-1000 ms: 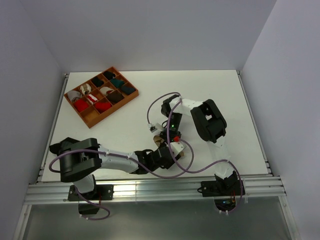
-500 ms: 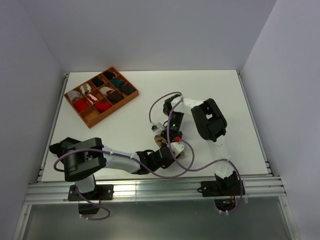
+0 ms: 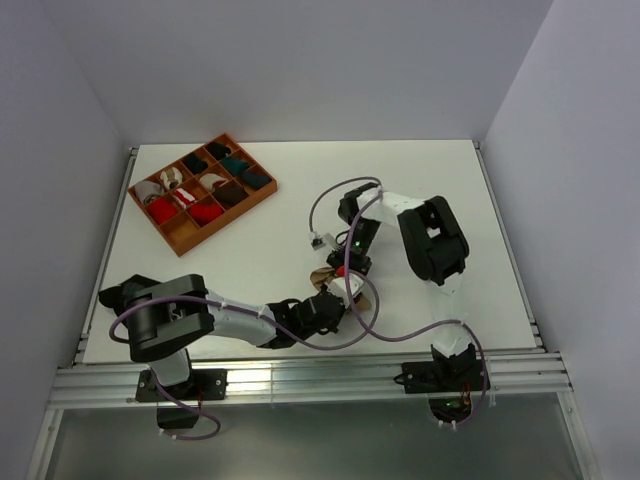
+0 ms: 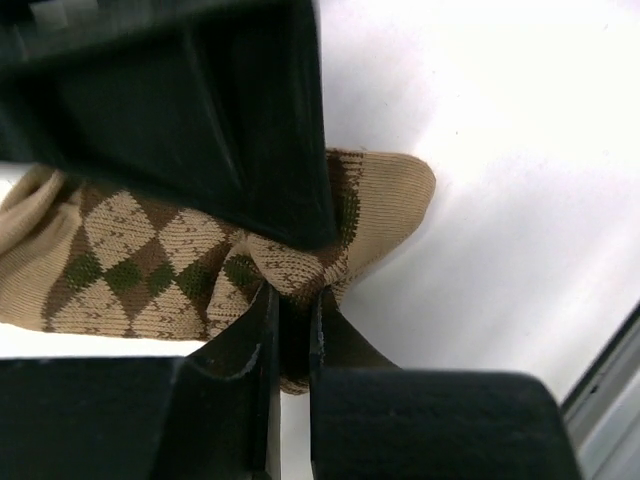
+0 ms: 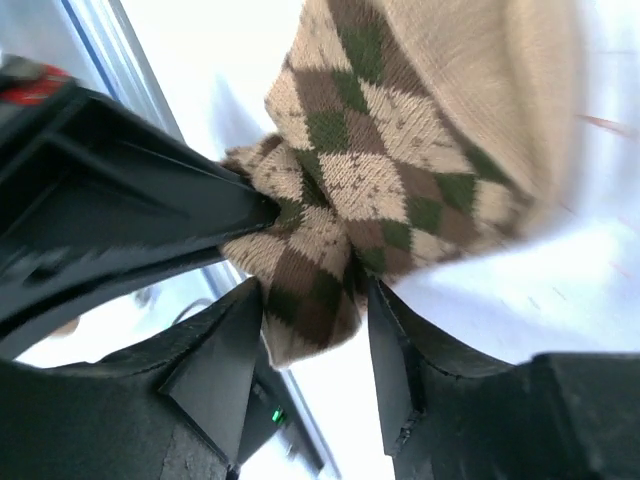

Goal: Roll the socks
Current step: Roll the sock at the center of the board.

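Note:
A tan-and-brown argyle sock (image 3: 323, 277) lies bunched on the white table near the front, between the two arms. My left gripper (image 4: 290, 300) is shut on a pinched fold of the sock (image 4: 130, 250), its jaws almost touching with fabric squeezed between them. My right gripper (image 5: 312, 300) stands open around the sock's (image 5: 420, 150) folded end, which hangs loosely between the spread fingers. The left gripper's fingers (image 5: 150, 200) meet the same bunch from the other side. From above, the left gripper (image 3: 335, 295) and the right gripper (image 3: 350, 268) crowd over the sock and hide most of it.
An orange compartment tray (image 3: 232, 217) with several rolled socks in black, teal, white and red sits at the back left. Purple cables (image 3: 400, 335) loop over the table beside the grippers. The table's front rail runs in front of the sock.
My left gripper has closed onto the sock's fold. My right gripper has opened its jaws around the sock's end, and the right arm has shifted slightly to the right.

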